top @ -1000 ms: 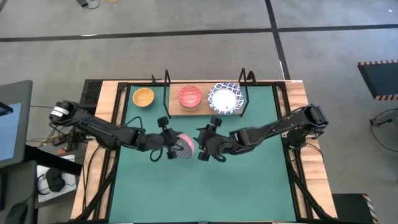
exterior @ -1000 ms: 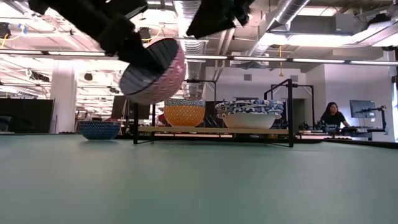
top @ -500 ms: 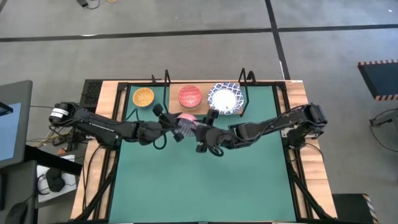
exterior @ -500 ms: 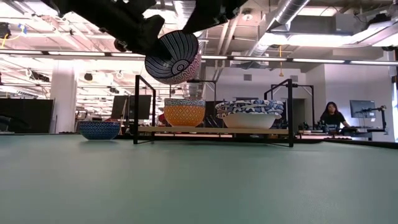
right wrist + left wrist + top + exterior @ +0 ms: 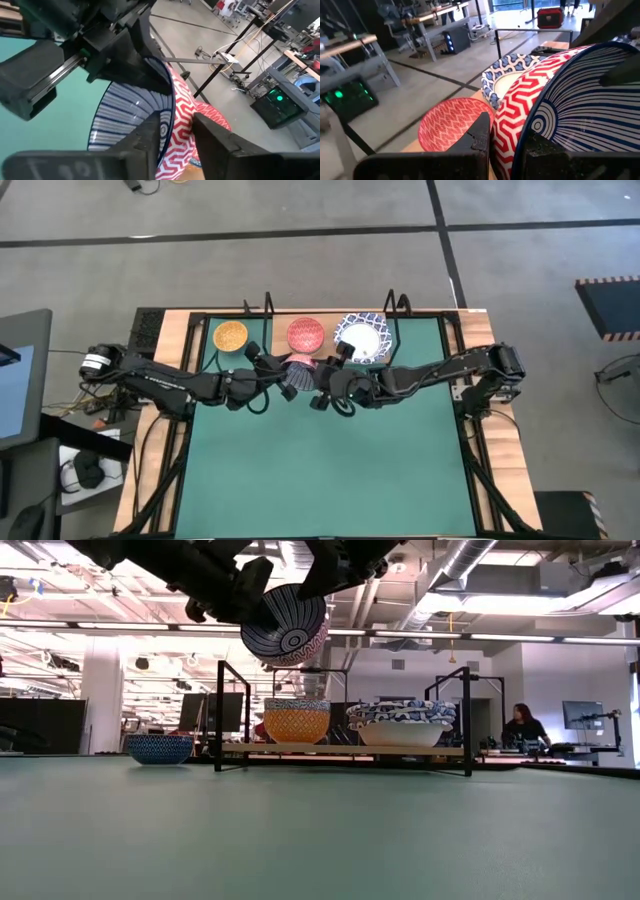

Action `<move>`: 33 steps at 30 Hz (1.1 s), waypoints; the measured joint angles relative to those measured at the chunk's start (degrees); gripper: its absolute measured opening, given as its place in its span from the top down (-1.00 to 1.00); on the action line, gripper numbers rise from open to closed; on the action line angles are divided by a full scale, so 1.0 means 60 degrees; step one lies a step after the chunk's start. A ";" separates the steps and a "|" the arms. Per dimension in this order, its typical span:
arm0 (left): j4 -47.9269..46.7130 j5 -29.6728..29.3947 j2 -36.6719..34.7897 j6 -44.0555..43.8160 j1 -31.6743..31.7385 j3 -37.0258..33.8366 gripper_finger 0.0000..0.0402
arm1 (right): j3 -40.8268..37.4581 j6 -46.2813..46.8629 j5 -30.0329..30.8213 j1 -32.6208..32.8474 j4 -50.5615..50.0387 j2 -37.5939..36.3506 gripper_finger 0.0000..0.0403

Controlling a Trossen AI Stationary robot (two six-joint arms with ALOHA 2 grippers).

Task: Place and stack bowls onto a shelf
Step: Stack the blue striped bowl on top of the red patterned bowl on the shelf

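Observation:
My left gripper holds one bowl (image 5: 297,375) (image 5: 285,630), red zigzag outside and blue-ribbed inside, lifted at the shelf's near edge in front of the red bowl (image 5: 305,335) (image 5: 451,125). My left gripper (image 5: 280,378) (image 5: 512,145) is on its left rim and my right gripper (image 5: 318,380) (image 5: 177,132) on its right rim, the left shut on it, the right still closing. The shelf (image 5: 325,360) (image 5: 340,750) carries the red bowl and a stack of white bowls with blue lattice rims (image 5: 360,338) (image 5: 402,723) on their bases. My left gripper pinches the bowl's rim (image 5: 520,145) at its left side, one finger on the red zigzag outside and one on the blue-ribbed inside, coming from the table's left. The bowl is lifted clear, tipped on its side, open side toward the near edge. My right gripper is closing on the opposite rim (image 5: 172,117), one finger on the blue-ribbed inside and one on the red zigzag outside, coming from the table's right. The bowl hangs clear of the table between the two grippers.
An orange-yellow bowl (image 5: 231,335) (image 5: 160,748) stands on the table left of the shelf. Black wire posts (image 5: 220,715) (image 5: 467,720) rise at the shelf's ends. The green mat (image 5: 320,470) lies bare toward the near edge. A person (image 5: 525,725) sits far behind.
My left gripper, the right moving along beside it, carried the bowl from the middle of the mat toward the far edge, up to the shelf's near edge, and a little higher. The bowl turned in the hold, so its blue-ribbed inside now faces the near edge.

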 joint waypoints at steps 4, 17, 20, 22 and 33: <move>0.0010 0.0189 0.0011 -0.0921 -0.0012 -0.0007 0.89 | 0.0003 -0.0070 0.0068 -0.0011 -0.0038 -0.0018 0.47; 0.0066 0.0655 0.0034 -0.0948 -0.0065 0.0470 0.72 | -0.0033 -0.0163 0.0366 -0.0312 -0.0817 0.0004 0.50; 0.0099 0.0690 0.0103 -0.0960 -0.0076 0.0541 0.72 | -0.0037 -0.0187 0.0545 -0.0357 -0.0817 0.0004 0.64; 0.0205 0.0715 0.0106 -0.1034 -0.0087 0.0577 0.72 | -0.0037 -0.0131 0.0630 -0.0395 -0.0754 0.0017 0.77; -0.0585 0.1138 -0.0770 0.1727 -0.0273 0.0787 0.64 | 0.0729 -0.0101 -0.2078 -0.2252 -0.1191 0.0025 0.82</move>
